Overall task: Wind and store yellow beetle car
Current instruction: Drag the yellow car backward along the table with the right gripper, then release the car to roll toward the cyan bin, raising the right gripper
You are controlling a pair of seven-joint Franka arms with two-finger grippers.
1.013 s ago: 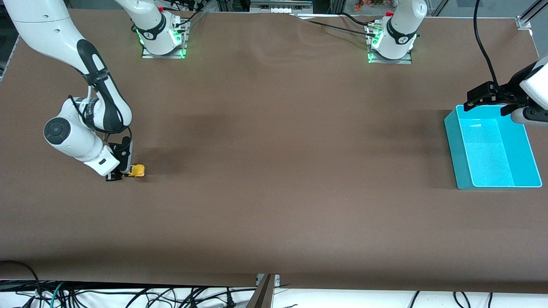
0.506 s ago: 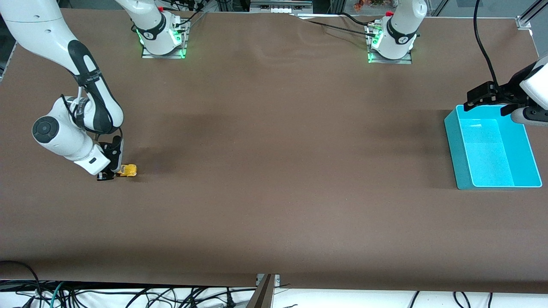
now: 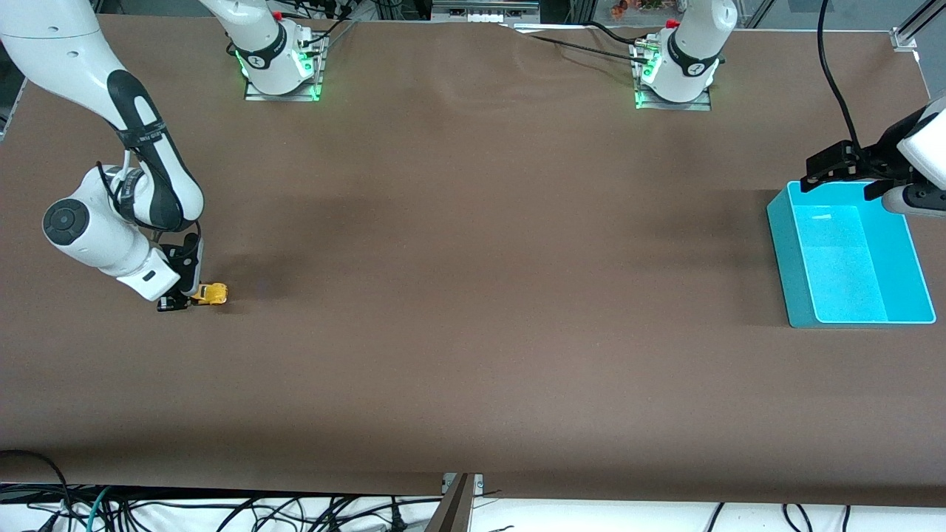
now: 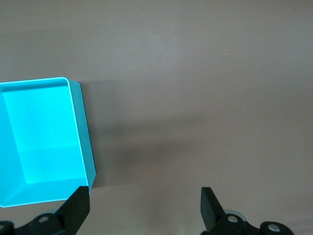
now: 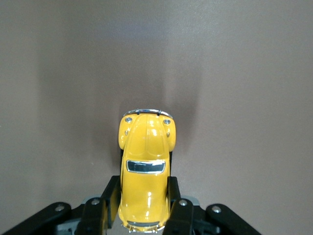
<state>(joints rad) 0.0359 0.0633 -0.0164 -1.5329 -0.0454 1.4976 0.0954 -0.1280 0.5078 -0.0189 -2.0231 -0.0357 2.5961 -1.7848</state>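
Observation:
The yellow beetle car [image 3: 212, 295] is a tiny rounded toy, down at the brown tabletop near the right arm's end. My right gripper [image 3: 194, 298] is shut on its rear half. In the right wrist view both fingers press the sides of the yellow beetle car [image 5: 146, 161], and its chrome-trimmed end points away from my right gripper [image 5: 143, 187]. My left gripper [image 3: 831, 168] hangs open and empty over the edge of the teal bin [image 3: 783, 258] that lies nearest the bases. The left wrist view shows my left gripper [image 4: 143, 196] wide open, with the teal bin [image 4: 84, 127] beside one finger.
The teal bin holds nothing and stands near the left arm's end of the table. Both arm bases [image 3: 281, 66] stand along the table edge farthest from the front camera. Cables hang below the near edge.
My right gripper has slid the car along the table toward the right arm's end. The left arm has not moved.

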